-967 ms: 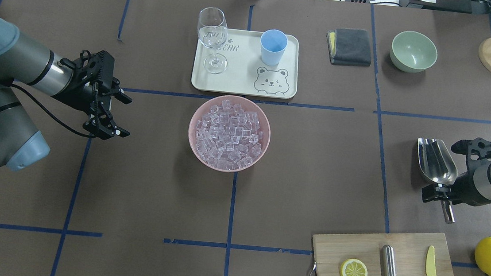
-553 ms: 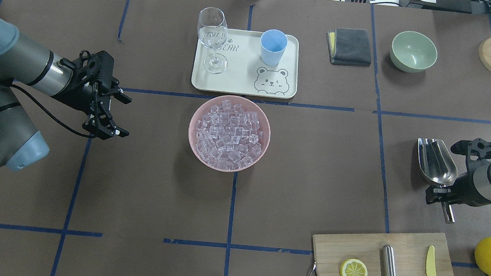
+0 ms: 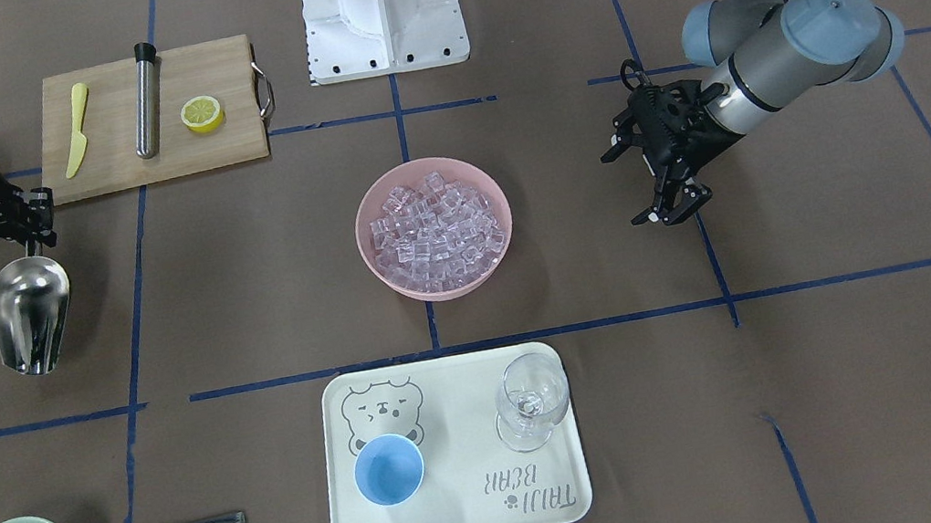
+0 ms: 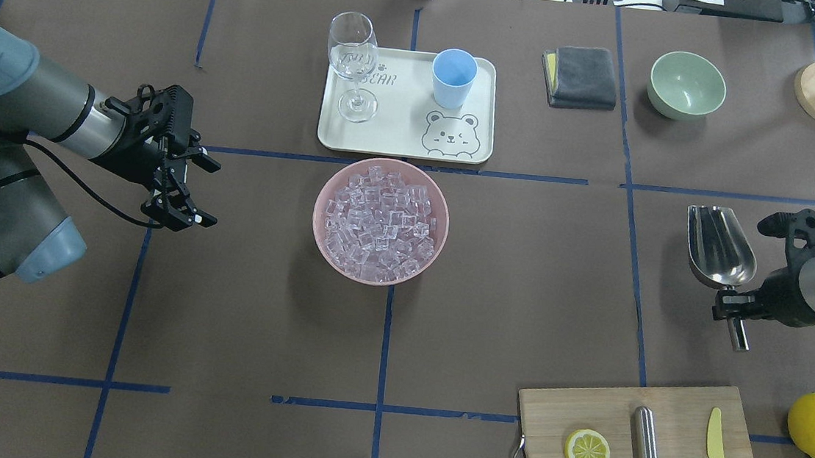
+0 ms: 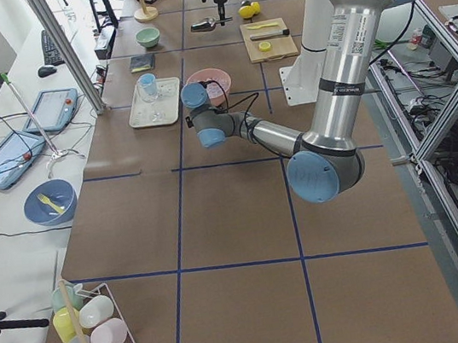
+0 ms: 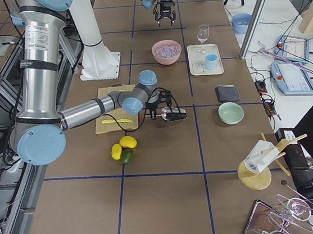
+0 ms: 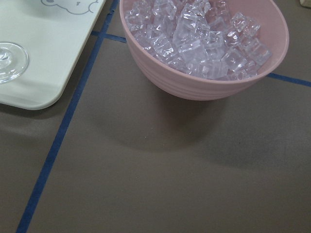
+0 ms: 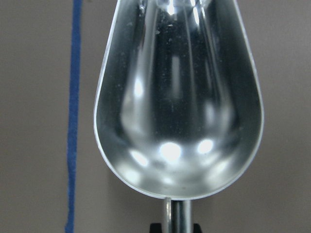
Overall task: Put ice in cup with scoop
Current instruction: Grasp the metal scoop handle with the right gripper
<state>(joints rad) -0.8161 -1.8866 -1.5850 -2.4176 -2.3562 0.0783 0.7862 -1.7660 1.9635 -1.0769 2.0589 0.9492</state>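
Observation:
The steel scoop is at the table's right, trough empty, as the right wrist view shows. My right gripper is shut on its rod handle; it also shows in the front view with the scoop. The ice fills a pink bowl at the table's middle and shows in the left wrist view. The light-blue cup stands upright on a white tray behind the bowl. My left gripper is open and empty, left of the bowl.
A wine glass stands on the tray left of the cup. A grey cloth and green bowl lie at the back right. A cutting board with lemon slice, steel cylinder and yellow knife sits front right, lemons beside it.
My right gripper has moved the scoop a little toward the table's far side. My left arm has barely shifted.

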